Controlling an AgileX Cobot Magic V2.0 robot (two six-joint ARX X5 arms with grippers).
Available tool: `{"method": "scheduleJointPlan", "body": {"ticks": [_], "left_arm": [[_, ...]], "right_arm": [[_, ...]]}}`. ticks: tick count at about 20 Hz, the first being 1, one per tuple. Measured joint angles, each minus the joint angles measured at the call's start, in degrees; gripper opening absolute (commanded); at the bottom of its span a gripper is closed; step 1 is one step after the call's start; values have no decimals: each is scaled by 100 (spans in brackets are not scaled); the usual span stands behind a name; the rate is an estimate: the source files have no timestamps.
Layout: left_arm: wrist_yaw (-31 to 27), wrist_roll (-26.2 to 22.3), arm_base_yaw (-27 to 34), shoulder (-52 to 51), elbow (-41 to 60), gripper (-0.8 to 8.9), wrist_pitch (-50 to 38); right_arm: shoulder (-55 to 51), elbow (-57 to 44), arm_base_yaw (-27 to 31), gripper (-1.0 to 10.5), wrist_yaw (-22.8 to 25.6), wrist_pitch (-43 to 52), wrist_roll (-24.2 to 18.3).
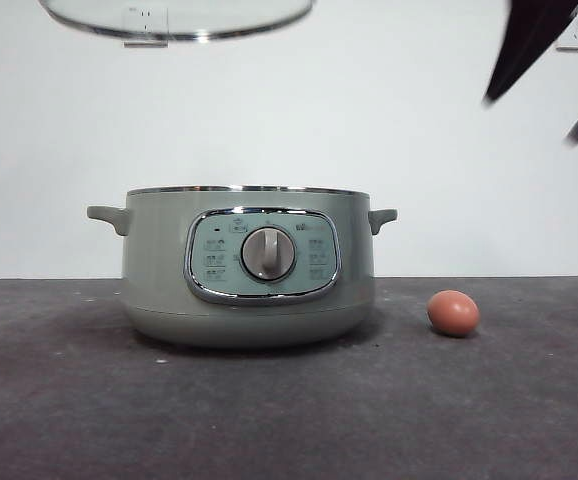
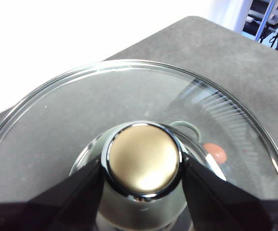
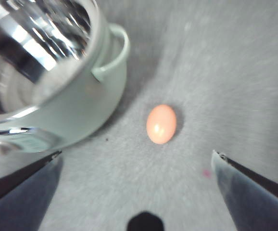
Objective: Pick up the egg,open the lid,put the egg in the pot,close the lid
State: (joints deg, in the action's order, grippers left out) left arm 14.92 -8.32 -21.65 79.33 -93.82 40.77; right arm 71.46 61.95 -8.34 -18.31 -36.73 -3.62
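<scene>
The sage-green pot [image 1: 249, 265] stands open on the dark table, its dial facing the front view. My left gripper [image 2: 143, 166] is shut on the knob [image 2: 144, 159] of the glass lid [image 1: 179, 20] and holds the lid high above the pot. The egg [image 1: 453, 313] lies on the table to the right of the pot, apart from it. My right gripper [image 3: 136, 154] is open and empty, hovering above the egg [image 3: 161, 124] beside the pot [image 3: 47, 72]. In the front view it shows as two dark jaws at the top right [image 1: 531, 120]. The egg also shows through the lid glass [image 2: 215, 153].
A white wall [image 1: 419, 120] stands behind the table. The dark grey table [image 1: 289, 420] stretches in front of the pot. The pot's side handle [image 3: 115, 53] points toward the egg.
</scene>
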Motion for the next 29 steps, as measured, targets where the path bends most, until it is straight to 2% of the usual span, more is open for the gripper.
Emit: {"method": "scheduleJointPlan", "body": {"ticks": [4,8,13,16,24,25,28,29], "left_arm": [[0,44,0,-516,0,-8,535],[4,55,0,-1047,0,-8,966],[7,175,0,-1484,0,-8,1067],[7,219,0,-1543,0,-8,1137],[7,260,0,-1543,0,-8,1193],[7,262,0,-1543,0,-8,1191],[4,282,0,-1543,0,-8,1193],[4,282,0,-1543,0,-8,1193]], "right_arm": [[1231,0,-448,593,490,686,17],[1963,0,-516,593,833,1198,17],[2481,7,-516,589,933,1624,17],[2629,24,-533,501,938,1709,17],[3042,109,-778,497,1082,1873,17],[3126,109,-780,469,1113,1864,26],[3244,109,-782,241,1318,1895,70],[3239,109,-782,199,1325,1980,83]]}}
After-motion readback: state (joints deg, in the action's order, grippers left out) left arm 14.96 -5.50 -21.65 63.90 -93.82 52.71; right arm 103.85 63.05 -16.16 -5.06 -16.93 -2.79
